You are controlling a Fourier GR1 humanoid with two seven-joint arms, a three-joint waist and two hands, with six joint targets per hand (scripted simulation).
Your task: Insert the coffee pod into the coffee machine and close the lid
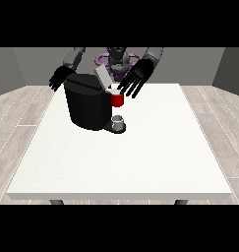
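Note:
A black coffee machine (pixel 86 106) stands on the white table (pixel 126 157) at the far left of centre. Its grey lid (pixel 102 77) is tilted up and open. The red head (pixel 117 99) at its front shows a white pod (pixel 113 89) in its top opening. A small grey cup (pixel 118 121) sits on the drip base below. The hand at the view's right (pixel 137 76) hovers just above and right of the red head, fingers spread and straight, holding nothing. The hand at the view's left (pixel 61 77) hangs beside the machine's upper left corner, fingers straight.
The table's wide front and right stretch towards the camera. The robot's torso (pixel 117 58) stands behind the machine at the far edge. Wooden floor surrounds the table.

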